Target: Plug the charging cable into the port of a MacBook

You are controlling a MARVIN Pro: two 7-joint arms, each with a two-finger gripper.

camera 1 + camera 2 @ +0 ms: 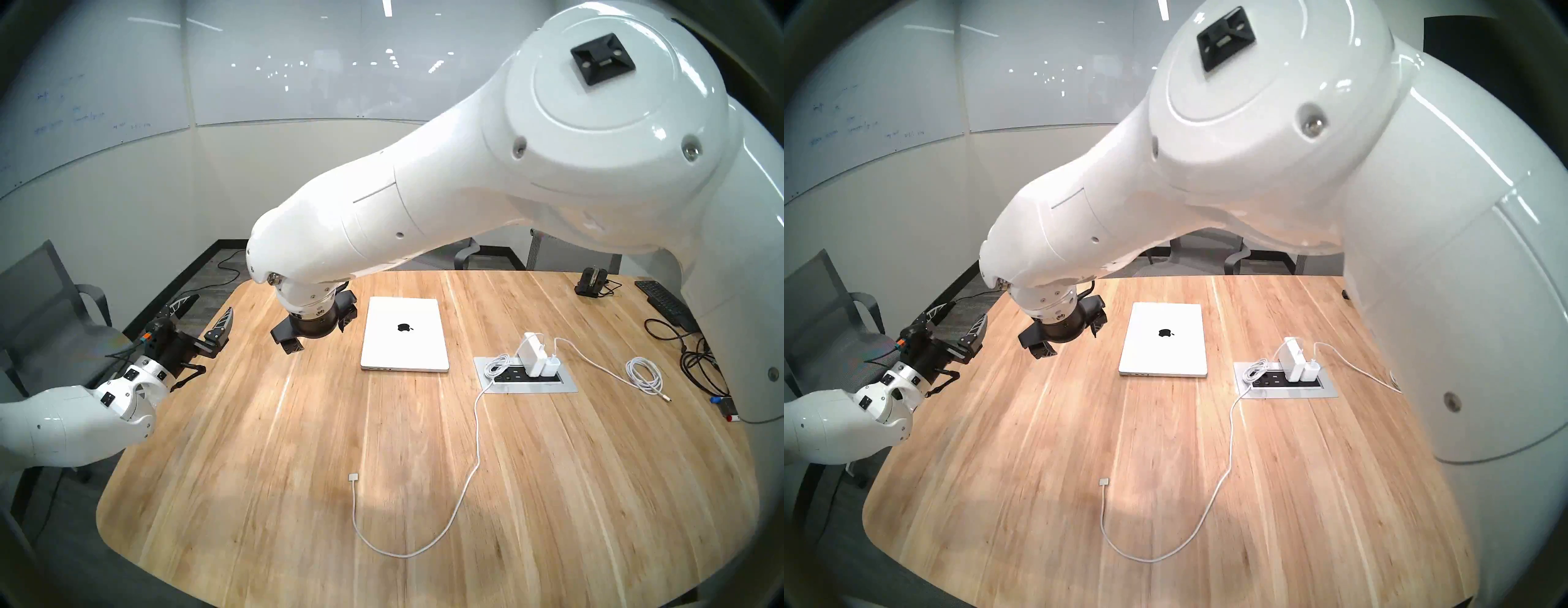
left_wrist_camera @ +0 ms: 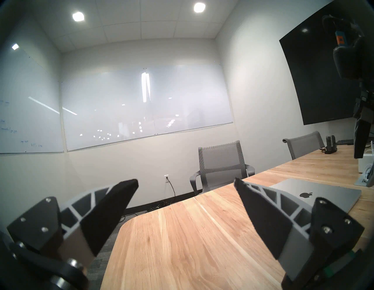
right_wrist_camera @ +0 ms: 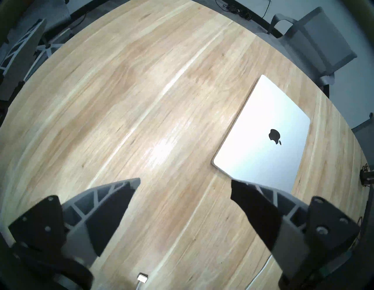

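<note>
MacBook [image 1: 405,335] closed and flat on wooden table [image 1: 263,446], three dark slots on near side edge, port [image 1: 373,368] endmost and unoccupied. Charging cable [image 1: 466,479] loose on table, running from white power brick [image 1: 531,354] at inset outlet panel [image 1: 564,387] to connector tip [image 1: 353,477], well apart from laptop. Right gripper [image 3: 185,185] spread wide above bare wood left of laptop, holding nothing; left gripper [image 2: 186,185] likewise spread wide and empty at table's left edge.
</note>
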